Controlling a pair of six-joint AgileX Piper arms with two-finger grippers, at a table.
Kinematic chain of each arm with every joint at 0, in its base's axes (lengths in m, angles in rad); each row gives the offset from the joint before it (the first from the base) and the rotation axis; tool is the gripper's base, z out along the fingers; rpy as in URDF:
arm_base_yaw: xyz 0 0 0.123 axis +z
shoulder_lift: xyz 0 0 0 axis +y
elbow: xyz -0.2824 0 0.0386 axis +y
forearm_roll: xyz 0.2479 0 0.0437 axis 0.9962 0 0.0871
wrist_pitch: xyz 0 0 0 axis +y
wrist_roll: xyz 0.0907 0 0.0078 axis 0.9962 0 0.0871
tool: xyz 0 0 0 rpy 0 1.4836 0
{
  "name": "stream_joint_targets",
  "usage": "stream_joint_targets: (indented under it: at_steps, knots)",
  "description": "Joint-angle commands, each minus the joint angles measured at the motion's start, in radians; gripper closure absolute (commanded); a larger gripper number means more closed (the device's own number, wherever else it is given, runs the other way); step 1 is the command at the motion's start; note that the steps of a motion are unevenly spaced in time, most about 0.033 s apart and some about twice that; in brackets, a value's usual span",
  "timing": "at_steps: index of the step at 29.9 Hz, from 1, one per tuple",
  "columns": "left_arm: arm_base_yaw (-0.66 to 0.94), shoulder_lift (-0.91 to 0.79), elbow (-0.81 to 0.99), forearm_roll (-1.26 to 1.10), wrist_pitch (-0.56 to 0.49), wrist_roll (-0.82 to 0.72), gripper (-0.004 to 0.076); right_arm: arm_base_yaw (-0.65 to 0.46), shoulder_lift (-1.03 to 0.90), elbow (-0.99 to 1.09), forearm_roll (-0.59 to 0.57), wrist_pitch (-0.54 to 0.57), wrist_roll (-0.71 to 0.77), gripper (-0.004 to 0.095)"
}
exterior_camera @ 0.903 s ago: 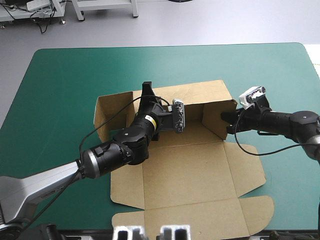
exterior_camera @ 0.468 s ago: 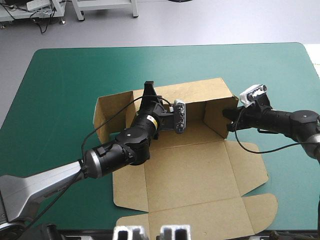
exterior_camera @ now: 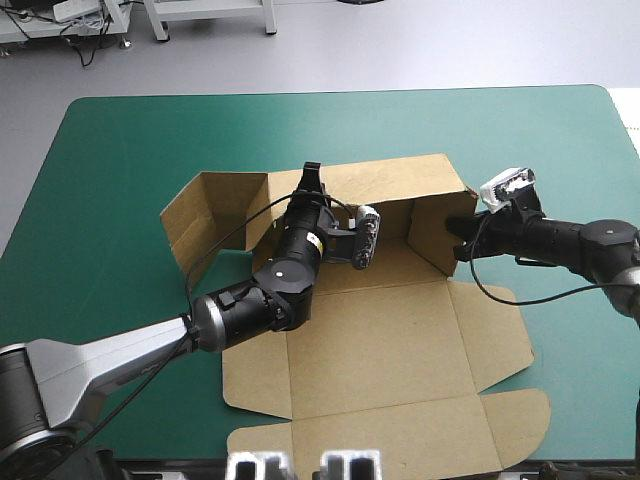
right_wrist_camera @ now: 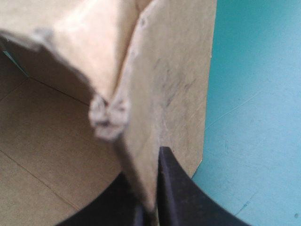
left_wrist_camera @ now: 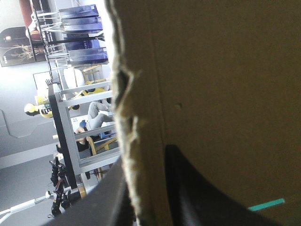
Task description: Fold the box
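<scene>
While walls (exterior_camera: 392, 182) stand, box (exterior_camera: 385, 345) is pinched

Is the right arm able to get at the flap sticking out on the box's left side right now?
Probably not. The right arm's fingers are shut on the box at its right wall, and the left arm lies across the box between them and that flap.

My right tool (right_wrist_camera: 148, 190) grips a raised wall of the box (right_wrist_camera: 175, 84), teal-green tabletop (right_wrist_camera: 256, 99) at the tool's three o'clock.
</scene>
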Motion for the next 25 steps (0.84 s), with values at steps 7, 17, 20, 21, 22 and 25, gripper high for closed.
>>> stream_joint_targets:
  at_steps: [7, 17, 20, 21, 22, 25]
  knots:
    - [-0.01, -0.036, -0.02, 0.087, -0.004, -0.146, 0.0305, -0.004, -0.018, -0.019, 0.025, 0.011, 0.021, 0.0915]
    - [-0.166, -0.109, -0.082, 0.109, 0.008, -0.32, 0.0307, -0.004, -0.018, -0.019, 0.018, -0.03, 0.067, 0.0915]
    - [-0.194, -0.14, -0.13, 0.126, 0.008, -0.391, 0.0313, -0.004, -0.018, -0.019, 0.018, -0.037, 0.079, 0.0913]
    - [-0.194, -0.153, -0.15, 0.141, 0.012, -0.424, 0.0329, -0.004, -0.018, -0.019, 0.018, -0.037, 0.086, 0.0913]
    - [-0.191, -0.159, -0.167, 0.155, 0.023, -0.451, 0.0348, -0.004, -0.018, -0.019, 0.018, -0.037, 0.094, 0.0913]
    - [-0.142, -0.181, -0.231, 0.194, 0.054, -0.496, 0.0447, -0.004, -0.02, -0.019, 0.018, -0.035, 0.124, 0.0913]
